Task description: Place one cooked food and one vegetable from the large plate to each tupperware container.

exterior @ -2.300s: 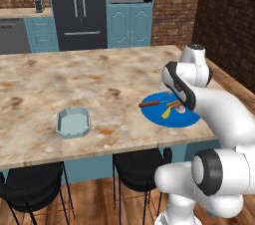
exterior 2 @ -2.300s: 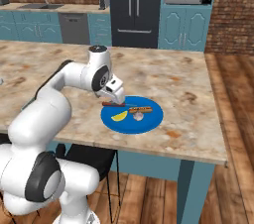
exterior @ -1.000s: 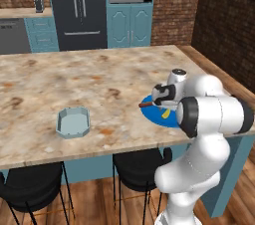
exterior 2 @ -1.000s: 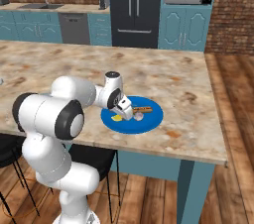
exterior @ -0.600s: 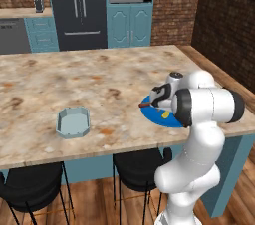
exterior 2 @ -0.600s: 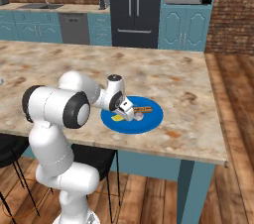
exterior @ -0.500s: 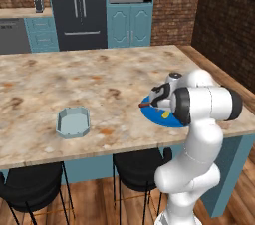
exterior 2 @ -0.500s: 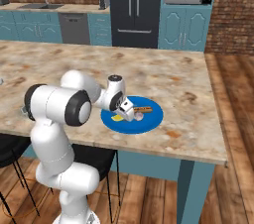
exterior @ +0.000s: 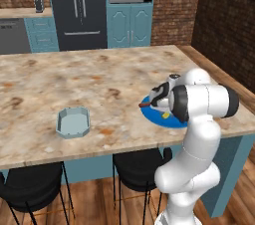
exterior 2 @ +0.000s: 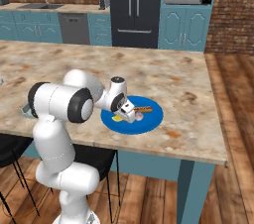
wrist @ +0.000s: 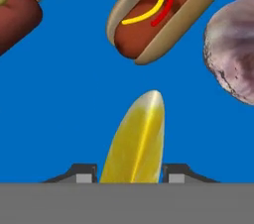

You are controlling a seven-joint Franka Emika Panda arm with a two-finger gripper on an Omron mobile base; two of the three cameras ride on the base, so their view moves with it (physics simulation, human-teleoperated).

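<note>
Your tool [wrist: 130, 178] is down low over the large plate [wrist: 64, 94], one finger tip [wrist: 84, 174] on each side of the yellow lemon wedge [wrist: 135, 139]. The wedge lies flat on the blue and runs straight away from the hand, so the fingers straddle its narrow width, which is a sensible way to take a slim piece. You cannot tell from these views whether the fingers have clamped it or just sit beside it, so treat the grasp as unconfirmed.

Past the wedge on the same plate lie the hot dog in its bun [wrist: 168, 10], the sausage on a stick [wrist: 20, 15] off to one side, and the pale garlic bulb [wrist: 233, 54] to the other. None of them touches the wedge, so lifting it should not drag a neighbour along.

From the base views, the plate [exterior 2: 149, 121] sits near the front edge of the counter [exterior: 74, 79], toward its right end. The octagonal container [exterior: 73, 122] waits well apart, toward the left end along the same front edge, and it holds nothing yet. You likely have a long carry along that edge ahead.
</note>
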